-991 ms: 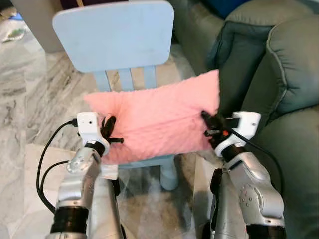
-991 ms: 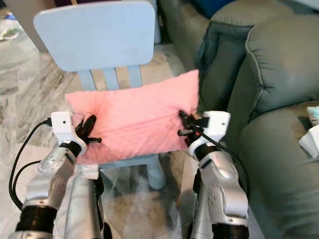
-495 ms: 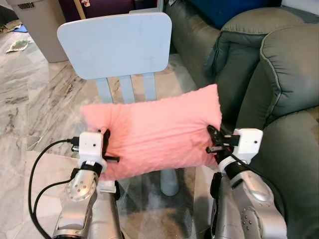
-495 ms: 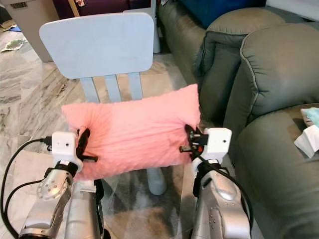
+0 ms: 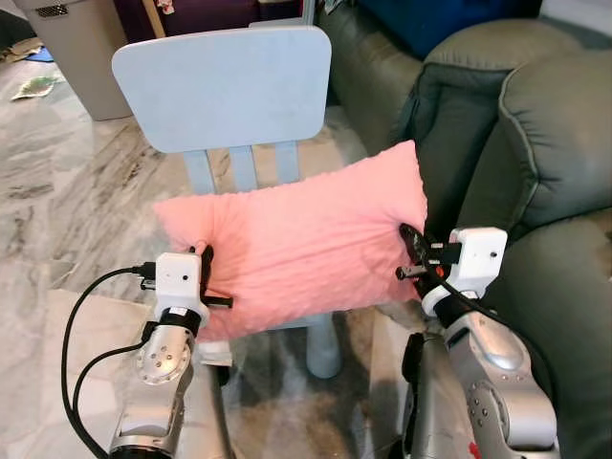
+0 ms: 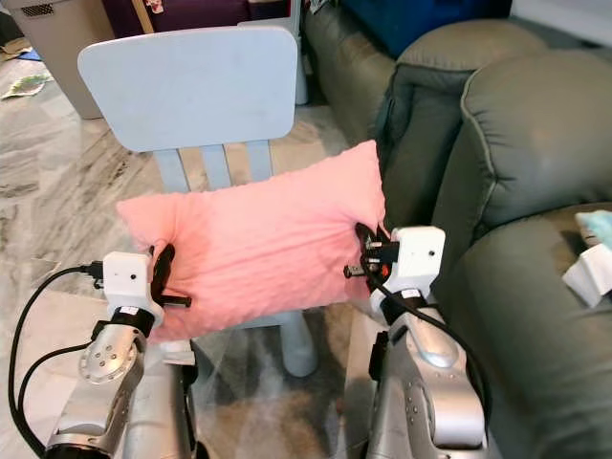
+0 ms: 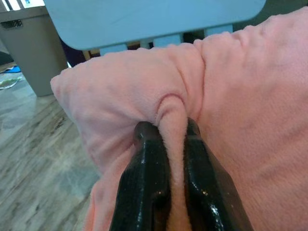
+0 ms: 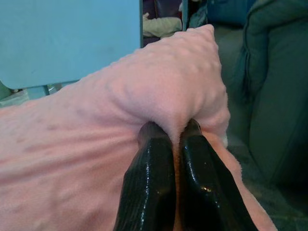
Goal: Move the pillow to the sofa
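the pink pillow (image 5: pixel 301 239) hangs stretched between the two grippers, in front of the backrest of a light blue chair (image 5: pixel 225 86) and above its seat; whether its underside touches the seat cannot be told. the left gripper (image 5: pixel 203 271) is clamped on the pillow's left end: in the left wrist view its two black fingers (image 7: pixel 144 187) stand close together with a raised fold of pink fabric pinched between them, and more fabric bulges out past the fingertips. the right gripper (image 5: pixel 413 251) is clamped on the pillow's right end in the same manner, and in the right wrist view its fingers (image 8: pixel 149 187) nearly meet, with a thin ridge of the dimpled fabric caught between them. the pillow is tilted, its corner just above the right jaws sitting higher than the end beside the left jaws. beyond the left jaws, past the pillow, the chair's slatted back rises, and further off to that side a grey bin (image 5: pixel 75 48) stands on the marble floor (image 5: pixel 57 191). just outside the right jaws, clear of the pillow's raised corner, is the padded arm of the grey-green sofa (image 5: pixel 535 124), whose cushions run on past the right wrist. a black cable (image 5: pixel 81 306) loops from the left wrist down along the silver arm.
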Robot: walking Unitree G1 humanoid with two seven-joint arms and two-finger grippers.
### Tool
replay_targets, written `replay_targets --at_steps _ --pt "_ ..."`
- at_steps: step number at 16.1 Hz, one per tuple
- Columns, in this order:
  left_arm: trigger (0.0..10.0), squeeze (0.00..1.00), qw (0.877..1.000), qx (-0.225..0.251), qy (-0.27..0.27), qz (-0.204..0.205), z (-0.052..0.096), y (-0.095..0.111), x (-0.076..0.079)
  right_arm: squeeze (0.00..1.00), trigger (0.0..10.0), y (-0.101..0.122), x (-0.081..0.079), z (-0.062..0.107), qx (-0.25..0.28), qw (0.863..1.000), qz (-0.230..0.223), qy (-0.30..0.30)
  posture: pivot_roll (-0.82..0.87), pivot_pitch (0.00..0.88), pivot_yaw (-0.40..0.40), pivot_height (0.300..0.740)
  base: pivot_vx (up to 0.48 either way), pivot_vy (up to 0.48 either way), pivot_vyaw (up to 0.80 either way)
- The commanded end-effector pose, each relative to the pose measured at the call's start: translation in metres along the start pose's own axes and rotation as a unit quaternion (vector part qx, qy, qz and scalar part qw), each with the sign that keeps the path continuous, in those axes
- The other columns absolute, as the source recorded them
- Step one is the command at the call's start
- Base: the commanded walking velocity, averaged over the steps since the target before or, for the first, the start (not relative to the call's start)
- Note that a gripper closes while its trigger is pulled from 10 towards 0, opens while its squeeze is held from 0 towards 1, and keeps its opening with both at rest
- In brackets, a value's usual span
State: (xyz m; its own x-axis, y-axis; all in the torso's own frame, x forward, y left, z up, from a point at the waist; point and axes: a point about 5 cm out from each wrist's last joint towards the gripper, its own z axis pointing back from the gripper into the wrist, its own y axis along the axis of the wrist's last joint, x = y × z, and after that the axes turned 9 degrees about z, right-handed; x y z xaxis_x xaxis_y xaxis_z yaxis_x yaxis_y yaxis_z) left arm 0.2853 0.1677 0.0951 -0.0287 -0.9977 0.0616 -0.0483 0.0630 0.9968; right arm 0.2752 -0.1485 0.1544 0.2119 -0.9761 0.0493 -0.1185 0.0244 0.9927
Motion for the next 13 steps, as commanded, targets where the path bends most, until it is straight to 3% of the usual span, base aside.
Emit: replay_targets --at_steps 1,6,13 --pt "10.0 0.0 1.0 0.012 0.029 -0.001 -0.001 0.004 -0.009 0.0 10.0 0.009 0.0 -0.004 0.016 1.0 0.002 0.006 -0.13 0.008 0.019 0.412 0.0 0.0 0.0" --pt "10.0 0.0 0.998 0.007 0.054 0.016 0.007 -0.003 -0.009 0.0 10.0 0.013 0.005 -0.013 0.012 1.0 0.011 0.026 -0.11 0.011 -0.042 0.412 0.0 0.0 0.0" --pt "10.0 0.0 0.999 0.004 0.05 0.01 0.011 -0.003 -0.01 0.0 10.0 0.012 0.008 -0.01 0.011 1.0 -0.006 0.001 -0.11 0.036 -0.023 0.412 0.0 0.0 0.0"
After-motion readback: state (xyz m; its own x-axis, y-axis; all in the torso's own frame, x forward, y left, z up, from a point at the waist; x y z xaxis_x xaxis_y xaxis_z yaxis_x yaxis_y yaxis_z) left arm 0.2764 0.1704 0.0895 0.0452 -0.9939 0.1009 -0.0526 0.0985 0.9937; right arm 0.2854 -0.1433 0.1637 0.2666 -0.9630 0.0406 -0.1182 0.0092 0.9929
